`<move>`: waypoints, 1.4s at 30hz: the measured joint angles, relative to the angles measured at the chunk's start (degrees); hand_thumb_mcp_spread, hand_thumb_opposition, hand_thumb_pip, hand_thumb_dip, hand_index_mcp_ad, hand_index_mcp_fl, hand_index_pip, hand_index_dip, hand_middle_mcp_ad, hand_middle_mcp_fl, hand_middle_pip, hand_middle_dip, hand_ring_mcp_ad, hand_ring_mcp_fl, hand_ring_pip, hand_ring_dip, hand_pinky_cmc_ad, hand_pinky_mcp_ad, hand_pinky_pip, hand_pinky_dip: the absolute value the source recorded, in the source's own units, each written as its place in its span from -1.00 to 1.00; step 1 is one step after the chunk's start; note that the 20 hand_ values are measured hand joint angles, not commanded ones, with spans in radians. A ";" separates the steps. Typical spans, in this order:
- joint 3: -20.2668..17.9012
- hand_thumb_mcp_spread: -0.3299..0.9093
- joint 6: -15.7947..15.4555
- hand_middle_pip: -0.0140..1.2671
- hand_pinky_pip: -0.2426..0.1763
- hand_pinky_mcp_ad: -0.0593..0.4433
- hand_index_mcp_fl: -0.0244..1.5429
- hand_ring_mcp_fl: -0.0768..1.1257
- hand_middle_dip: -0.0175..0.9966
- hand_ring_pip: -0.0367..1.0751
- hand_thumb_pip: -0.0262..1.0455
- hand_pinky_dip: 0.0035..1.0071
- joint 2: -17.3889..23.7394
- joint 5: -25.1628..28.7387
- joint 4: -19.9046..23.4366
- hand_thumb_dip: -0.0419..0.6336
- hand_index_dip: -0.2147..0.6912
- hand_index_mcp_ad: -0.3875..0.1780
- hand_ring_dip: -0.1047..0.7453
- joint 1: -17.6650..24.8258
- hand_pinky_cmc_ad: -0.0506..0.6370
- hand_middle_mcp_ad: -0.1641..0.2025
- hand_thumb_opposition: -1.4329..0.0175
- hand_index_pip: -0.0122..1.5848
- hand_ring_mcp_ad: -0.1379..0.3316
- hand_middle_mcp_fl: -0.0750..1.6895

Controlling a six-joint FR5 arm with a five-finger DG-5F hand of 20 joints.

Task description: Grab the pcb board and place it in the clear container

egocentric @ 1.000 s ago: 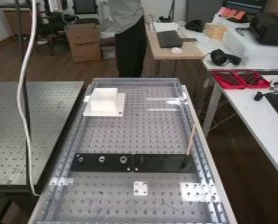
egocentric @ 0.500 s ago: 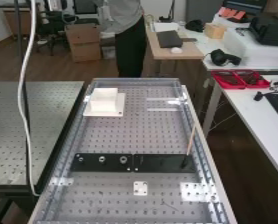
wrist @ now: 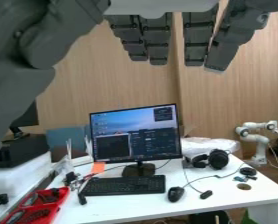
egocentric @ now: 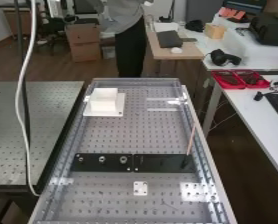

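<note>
**We are closing the dark grey robot hand (wrist: 159,42), in front of a white desk (wrist: 209,197)**

In the wrist view we see its fingers straight and spaced apart. On the desk below them sit a red plastic tray (wrist: 46,196) and a black mouse (wrist: 175,194) just beside a black keyboard (wrist: 123,185). Behind the keyboard we find a black-framed monitor (wrist: 135,135), upright on its stand, with black headphones (wrist: 218,159) near it. Farther back stands a small white robot arm (wrist: 259,145), before a light wood-panelled wall (wrist: 216,110).

In the high view, we see a small white rectangular plate with dark holes (egocentric: 140,188) lying flat at the near part of the grey perforated bench (egocentric: 116,200). We cannot tell whether it is the pcb board. Beyond it, two flat black plates (egocentric: 164,163) lie end to end across the bench, the one toward the view's left bearing three round metal pieces (egocentric: 124,160). A thin pinkish stick (egocentric: 191,140) leans at the other one. Farther along we see pale strips (egocentric: 162,109); whether they belong to the clear container, we cannot tell. Near them, toward the view's left, a white block (egocentric: 104,100) rests on a square white base (egocentric: 96,113).
</note>
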 joint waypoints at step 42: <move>-17.91 -0.25 8.13 -0.74 -0.42 0.09 -0.89 -0.77 -0.91 -0.75 -0.50 0.03 0.22 30.18 16.65 -0.86 -0.19 0.80 -0.76 7.30 -0.14 0.72 -0.07 -0.88 0.64 -0.89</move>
